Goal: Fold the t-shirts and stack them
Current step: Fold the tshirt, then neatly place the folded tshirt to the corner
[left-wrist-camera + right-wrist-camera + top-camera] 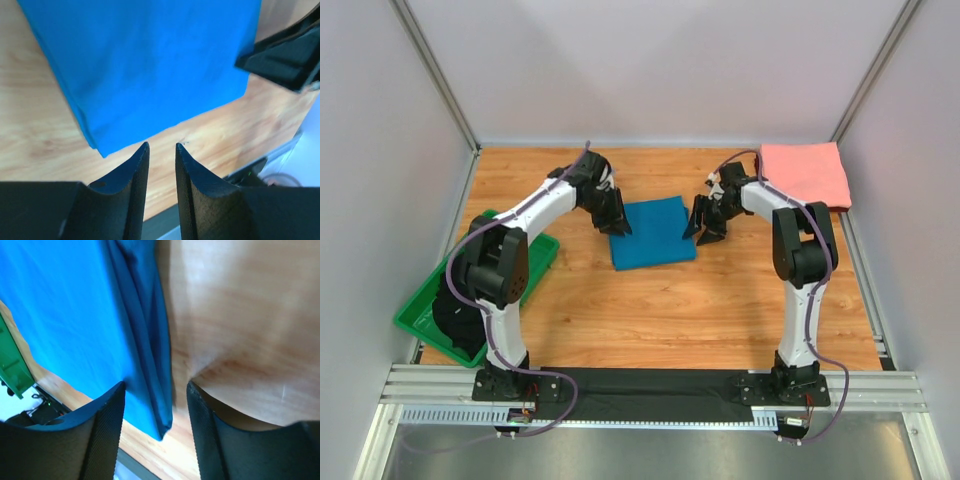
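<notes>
Teal-blue t-shirt (655,232) and salmon-pink t-shirt (805,172) both lie folded flat on the wooden table (670,310), well apart from each other.

Starting at the left of my overhead view, a green tray (542,262) of hard plastic with a raised rim sits at the table's left edge, partly hidden by the left arm. Something dark lies in it that I cannot make out.

Next comes my left hand (619,225), tilted down just beside the left edge of the teal-blue t-shirt. On the left wrist view its two black fingers (135,170) are wedge-shaped with finely ribbed inner faces. They stand a narrow gap apart with nothing between them, and their tips hover over bare wood just short of a corner of the cloth.

The teal-blue t-shirt lies in the middle of the table as a smooth, roughly square fold, slightly skewed to the table's edges. On the right wrist view its right side shows as stacked layers with soft lengthwise creases.

My right hand (706,228) hangs just beside that right edge, its ribbed fingers parted more widely than the left's. From the wrist camera the layered edge runs down into the gap between them, but I see no pinch on the cloth.

Farthest right, the salmon-pink t-shirt fills the far right corner of the table, a flat rectangle of soft matte cloth, apart from both hands.
</notes>
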You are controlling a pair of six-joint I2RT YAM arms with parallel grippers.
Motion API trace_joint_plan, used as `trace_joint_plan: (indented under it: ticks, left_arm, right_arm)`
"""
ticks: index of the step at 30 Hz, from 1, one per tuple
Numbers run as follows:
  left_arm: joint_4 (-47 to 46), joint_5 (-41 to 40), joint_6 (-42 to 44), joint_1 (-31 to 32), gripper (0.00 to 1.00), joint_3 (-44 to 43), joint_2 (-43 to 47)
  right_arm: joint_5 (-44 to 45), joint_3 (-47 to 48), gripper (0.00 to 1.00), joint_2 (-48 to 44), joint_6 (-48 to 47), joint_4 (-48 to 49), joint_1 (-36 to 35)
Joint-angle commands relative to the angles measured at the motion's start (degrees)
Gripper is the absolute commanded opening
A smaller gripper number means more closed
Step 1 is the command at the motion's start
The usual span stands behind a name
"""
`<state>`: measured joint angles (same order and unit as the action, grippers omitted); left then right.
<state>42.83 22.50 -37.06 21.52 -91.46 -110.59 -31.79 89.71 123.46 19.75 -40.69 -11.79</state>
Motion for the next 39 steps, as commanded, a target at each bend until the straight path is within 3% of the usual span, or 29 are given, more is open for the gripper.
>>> trace_joint_plan:
  ticks: [1, 7, 12, 15, 20, 23, 24, 27, 32, 39]
  left_arm:
    - [-4.7, 3.2, 1.1, 1.1, 0.34, 6.5, 1.3]
    - [-6.2, 2.7, 2.2, 2.7, 0.34, 11.1, -1.6]
    - [-3.6, -2.5, 3.0, 2.8, 0.34, 13.1, -4.1]
    - [0.1, -6.9, 3.0, 2.8, 0.33, 13.2, -5.2]
    - [-0.8, -7.0, 1.8, 3.1, 0.33, 17.5, -3.6]
    - [-0.5, -5.8, 1.5, 3.8, 0.32, 19.0, -1.1]
    - [0.0, -5.4, 1.3, 4.0, 0.32, 19.0, 0.6]
    - [1.7, -3.2, 1.3, 4.1, 0.33, 19.2, 5.1]
    - [9.7, -5.1, 1.0, 4.1, 0.32, 16.3, 11.9]
    - [12.4, -7.8, 3.0, 4.1, 0.34, 18.1, 22.6]
  right_arm:
    - [-0.3, -4.2, 0.53, -3.7, -1.8, 1.5, 0.2]
    - [-1.0, -12.4, 0.34, -6.2, -1.6, 6.4, -0.1]
    - [-0.4, -16.1, 0.17, -6.9, 0.3, 9.1, -0.2]
    - [-0.1, -19.0, 0.13, -8.5, 0.9, 10.4, -0.2]
    - [-0.1, -24.4, 0.13, -12.0, 1.4, 11.2, -0.3]
    - [1.1, -27.0, 0.17, -14.8, 1.3, 10.5, -1.1]
    - [3.2, -27.4, 0.27, -16.8, 1.1, 9.8, -1.3]
    - [5.9, -28.4, 0.41, -20.7, 1.2, 8.3, -1.5]
    - [10.0, -25.1, 0.51, -24.8, 2.0, 7.1, -1.6]
    - [9.0, -14.2, 0.58, -14.4, 2.2, 10.7, -1.6]
